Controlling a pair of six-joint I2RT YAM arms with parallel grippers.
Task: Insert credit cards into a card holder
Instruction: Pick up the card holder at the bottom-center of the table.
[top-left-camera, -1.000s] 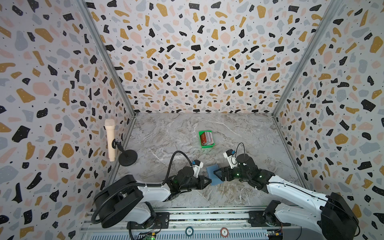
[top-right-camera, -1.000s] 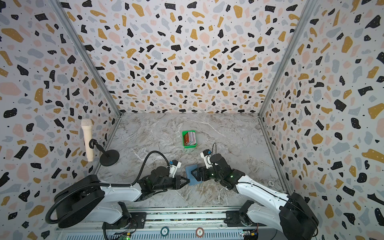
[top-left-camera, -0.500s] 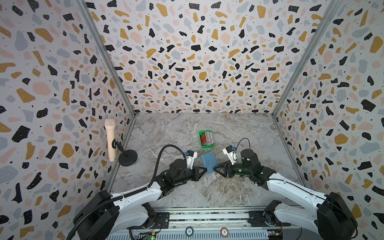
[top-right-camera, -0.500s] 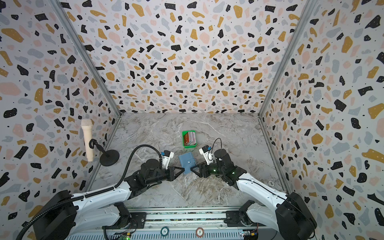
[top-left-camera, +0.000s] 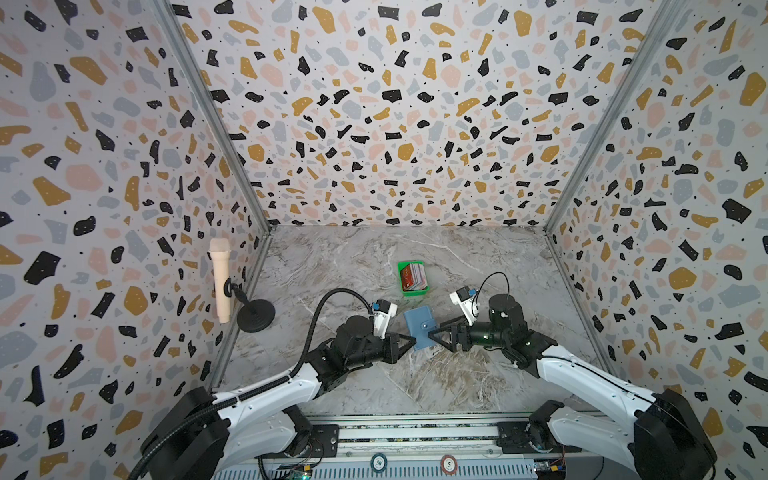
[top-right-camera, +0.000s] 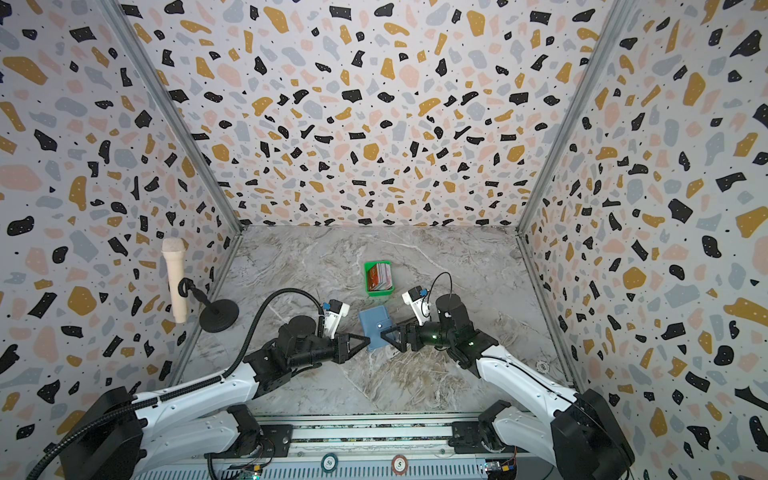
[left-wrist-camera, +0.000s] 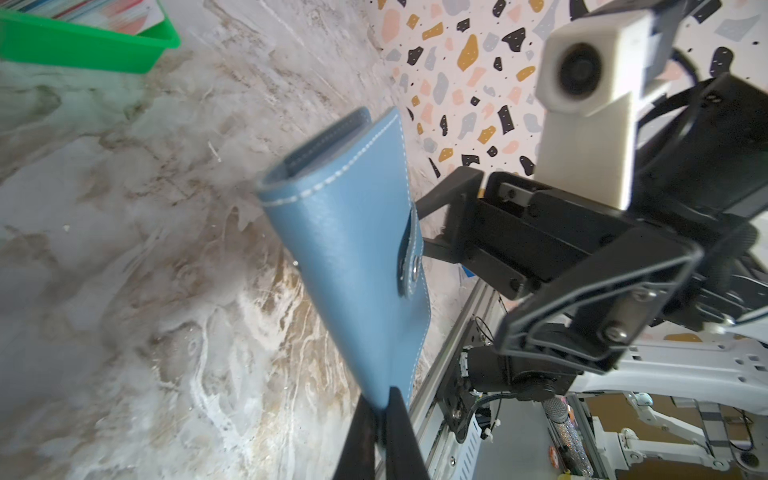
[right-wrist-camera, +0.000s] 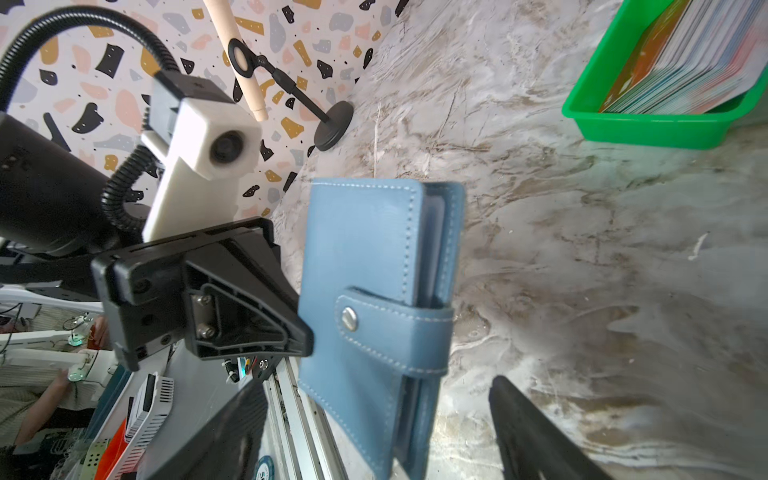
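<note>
While pinched at its near lower corner by the clenched left end effector (left-wrist-camera: 380, 409), seems to hang clear of the table (top-left-camera: 353, 257): card holder (top-left-camera: 420, 326), folded closed, snap tab (right-wrist-camera: 349, 318) fastened. Long axis running straight out from that grip, toward the far side. Facing it from the opposite side, right end effector (top-left-camera: 432, 334), jaws spread wide and grasping nothing, tips just beside the tab edge. Touching or a sliver apart, hard to say from these angles. Nearer to the tab: the right arm, so probably the one to undo the snap against the left's hold. Farther back, well apart from both arms, credit cards (top-left-camera: 413, 276) packed in the green tray (top-left-camera: 411, 293), none drawn yet.
</note>
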